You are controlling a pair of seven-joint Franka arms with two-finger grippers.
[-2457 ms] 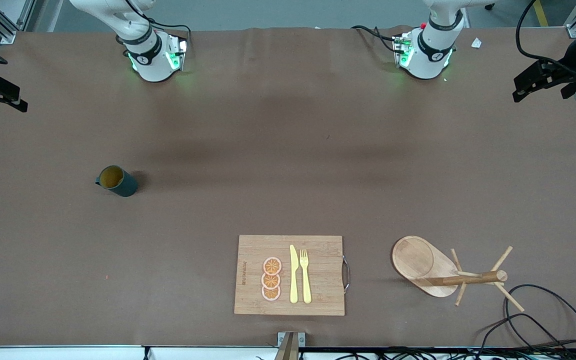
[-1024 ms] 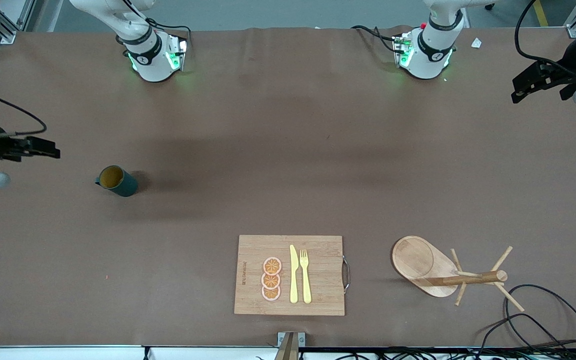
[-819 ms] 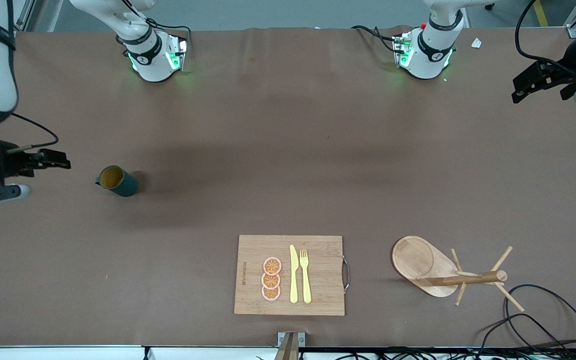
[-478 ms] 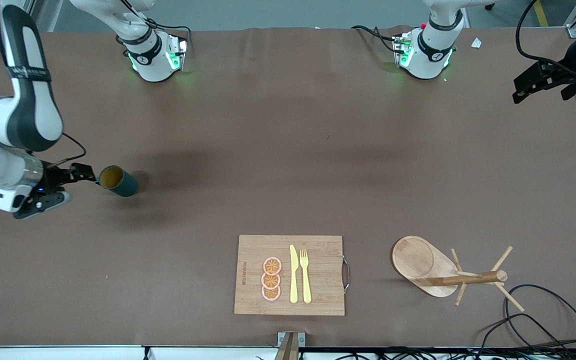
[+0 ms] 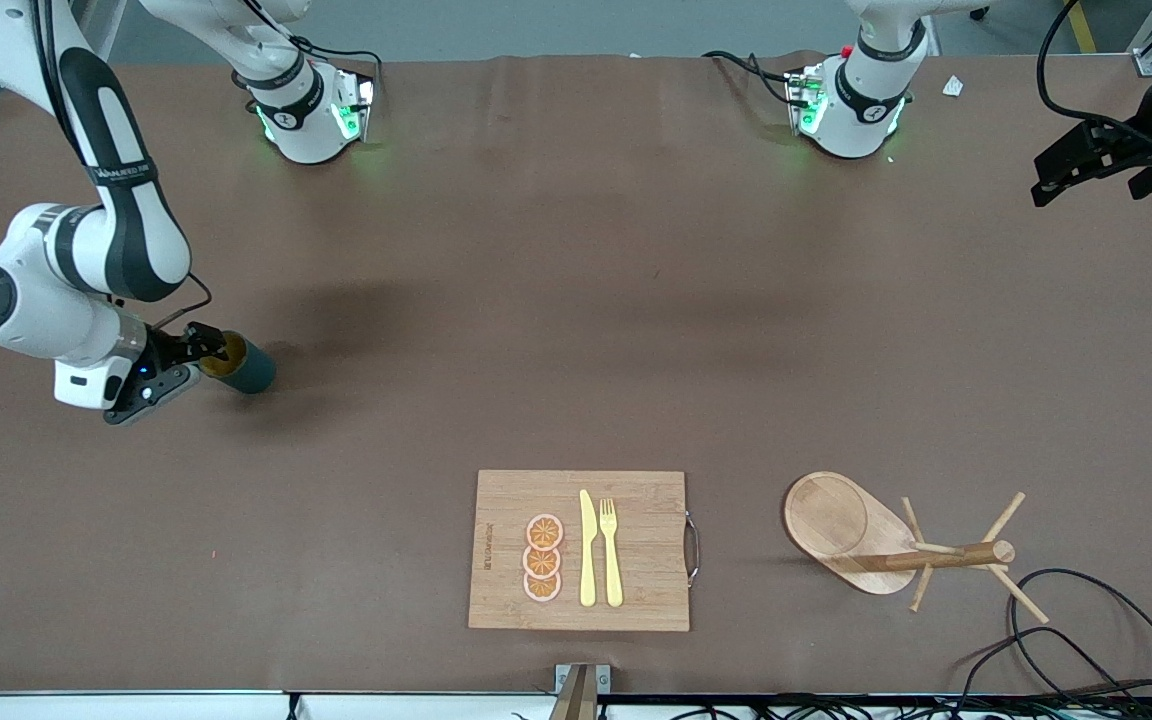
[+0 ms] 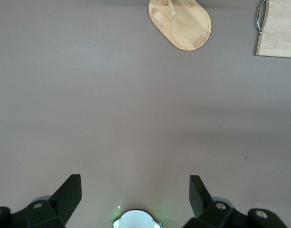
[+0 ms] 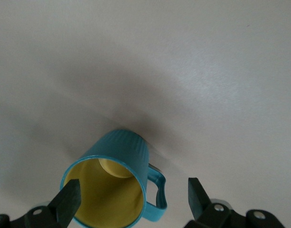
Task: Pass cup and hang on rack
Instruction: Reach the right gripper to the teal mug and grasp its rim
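Since the earlier frames, the right arm is sweeping in from the edge of the table at its own end, and the right pincer (image 5: 204, 350) is now arriving right at the cup (image 5: 241, 366), whose position on the table is unchanged. Its fingers are standing spread apart; in the right wrist view the right pincer (image 7: 131, 194) is straddling the cup (image 7: 117, 183), one finger (image 7: 68, 199) at the cup's rim, the other finger (image 7: 196, 194) clear of the handle, neither visibly pressing on it.

The cup is sitting on the table (image 5: 556, 300) toward the right arm's end, well apart from the rack (image 5: 886, 540), which is standing toward the left arm's end, nearer to the front camera. A cutting board (image 5: 581, 550) is lying between them along the near edge, carrying orange slices (image 5: 543, 558), a yellow knife (image 5: 587, 550) and a yellow fork (image 5: 611, 550).

The left arm is waiting, its left pincer (image 5: 1066, 170) hanging over the table edge at its own end, fingers (image 6: 69, 194) released wide over bare table.
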